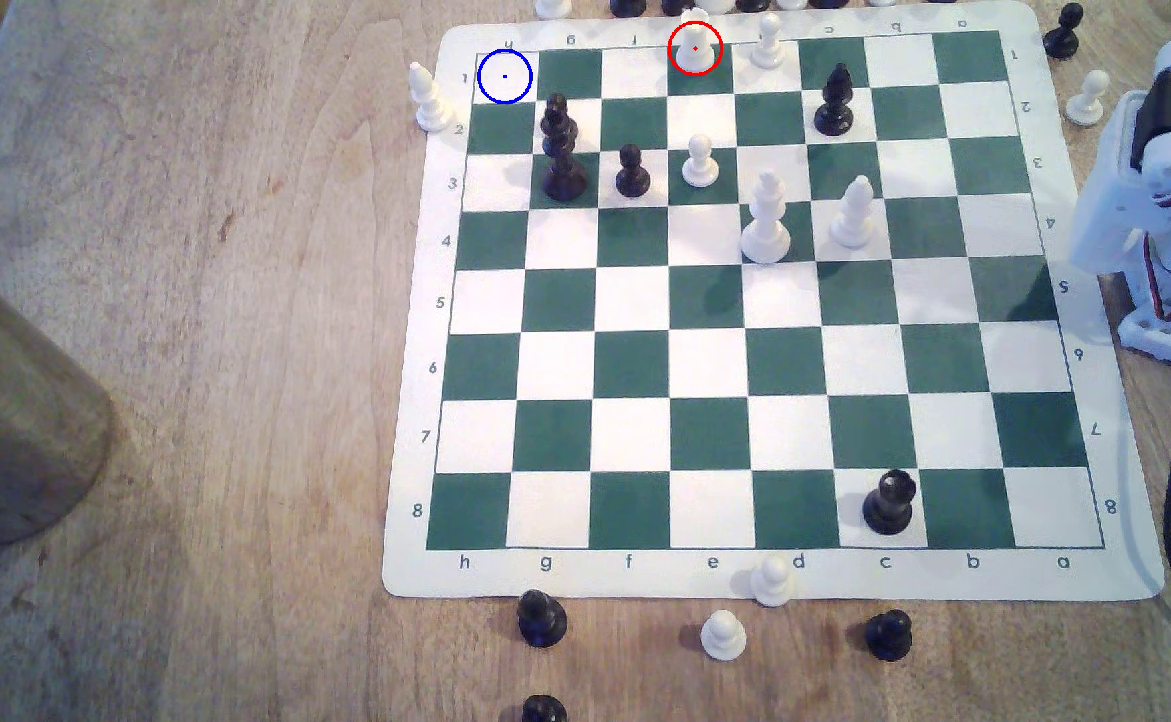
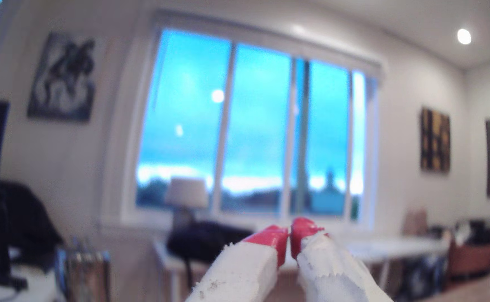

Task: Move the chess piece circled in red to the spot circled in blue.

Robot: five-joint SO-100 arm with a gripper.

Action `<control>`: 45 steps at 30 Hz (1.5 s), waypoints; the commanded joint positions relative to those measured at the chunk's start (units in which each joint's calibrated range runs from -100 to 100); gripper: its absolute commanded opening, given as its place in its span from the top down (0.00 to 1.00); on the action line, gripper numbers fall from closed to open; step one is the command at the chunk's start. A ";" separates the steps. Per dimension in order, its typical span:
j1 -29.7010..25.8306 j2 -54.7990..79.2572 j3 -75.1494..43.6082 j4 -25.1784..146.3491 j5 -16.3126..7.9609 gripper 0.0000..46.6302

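Note:
The chess piece circled in red (image 1: 694, 50) is a short white piece standing on a green square in the far row of the green-and-white chess mat (image 1: 1117, 486). The spot circled in blue (image 1: 505, 76) is the bare white corner square at the mat's far left in the exterior view. The white arm (image 1: 1166, 201) stands folded at the exterior view's right edge, well away from both. In the wrist view my gripper (image 2: 289, 236) points up at the room; its red-tipped white fingers (image 2: 270, 241) nearly touch, with nothing between them.
Black and white pieces stand across the mat's far half, and a black rook (image 1: 888, 501) stands near the front. Loose pieces lie off the mat at front, back and sides. A white bishop (image 1: 430, 97) stands just left of the blue spot. A wooden cylinder (image 1: 6, 409) is at left.

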 commanded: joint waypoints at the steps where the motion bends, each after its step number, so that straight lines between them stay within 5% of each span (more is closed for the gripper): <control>1: 4.94 -0.03 -5.03 15.45 -0.29 1.00; 11: 6.35 3.45 -3.13 43.13 -4.54 0.88; 21: 6.51 27.73 -2.76 31.58 -7.03 0.83; 32: 9.48 54.04 -16.27 25.61 -7.52 0.77; 45: 11.98 71.96 -17.36 11.19 -7.23 0.67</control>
